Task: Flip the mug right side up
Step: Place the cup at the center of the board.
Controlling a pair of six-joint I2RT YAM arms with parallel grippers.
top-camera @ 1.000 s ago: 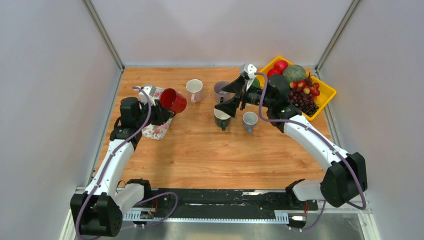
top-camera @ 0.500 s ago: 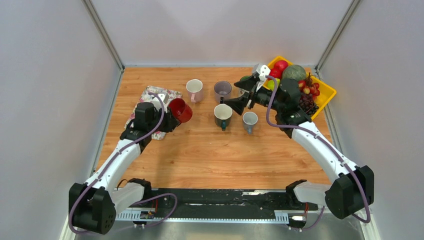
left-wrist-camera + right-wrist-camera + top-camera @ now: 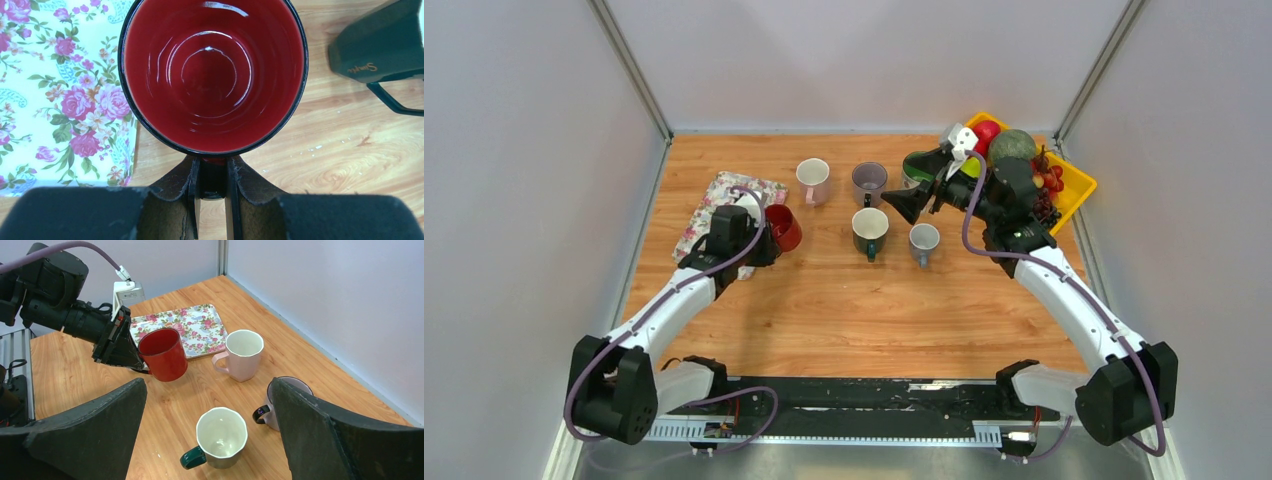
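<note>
The glossy red mug, round with a dark rim, is mouth-up beside the flowered tray, over the wood-grain counter. The left gripper has its jaws pinching the mug's handle. The right gripper has its jaws spread wide, near a faceted cream mug.

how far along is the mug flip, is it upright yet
Done: the red mug is mouth up, only slightly tilted. In hand: the left tool is shut on its handle, beside the floral tray; whether its base touches the table is unclear. Left: set it down flat and release. The right tool is open and holds nothing.
</note>
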